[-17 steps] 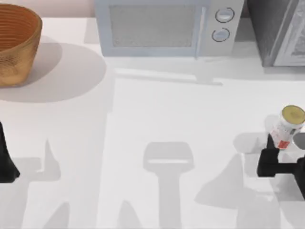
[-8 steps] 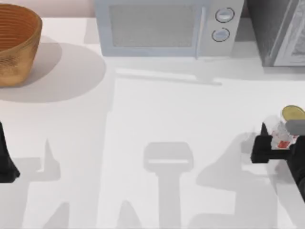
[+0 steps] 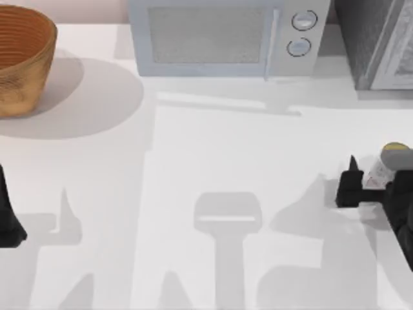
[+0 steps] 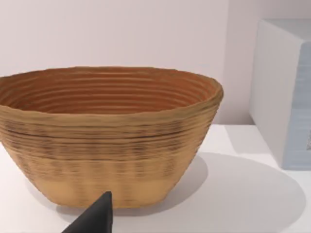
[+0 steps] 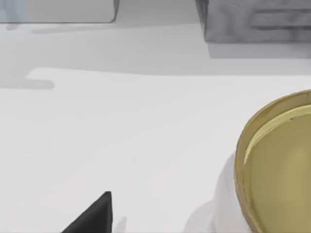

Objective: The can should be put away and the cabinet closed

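The white table [image 3: 213, 155] carries a microwave [image 3: 222, 35]; a basket [image 3: 22, 58] left of it, a cabinet [image 3: 377, 42] right.

Woven basket [image 3: 19, 58] sits far left; microwave [image 3: 226, 37] stands at the back

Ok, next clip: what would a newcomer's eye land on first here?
Probably the woven basket at the table's far left, beside the microwave at the back. Then the right gripper at the right edge, around the small can. The left gripper sits parked at the left edge.
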You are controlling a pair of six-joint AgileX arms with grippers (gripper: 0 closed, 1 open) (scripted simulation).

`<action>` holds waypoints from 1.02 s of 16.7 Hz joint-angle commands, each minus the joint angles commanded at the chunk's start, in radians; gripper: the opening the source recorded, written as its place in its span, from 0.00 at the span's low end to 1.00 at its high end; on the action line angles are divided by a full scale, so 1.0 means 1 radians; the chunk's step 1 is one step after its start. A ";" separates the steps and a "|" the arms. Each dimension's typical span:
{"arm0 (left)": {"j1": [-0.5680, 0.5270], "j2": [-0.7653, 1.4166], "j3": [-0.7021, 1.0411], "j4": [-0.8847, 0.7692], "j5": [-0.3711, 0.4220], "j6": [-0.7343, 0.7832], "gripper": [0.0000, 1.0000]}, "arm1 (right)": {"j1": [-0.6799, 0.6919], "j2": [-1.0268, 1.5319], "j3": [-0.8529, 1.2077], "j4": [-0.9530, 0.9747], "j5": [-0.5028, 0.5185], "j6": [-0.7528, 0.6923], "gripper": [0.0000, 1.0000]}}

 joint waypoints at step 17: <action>0.000 0.000 0.000 0.000 0.000 0.000 1.00 | 0.000 0.000 0.000 0.000 0.000 0.000 0.00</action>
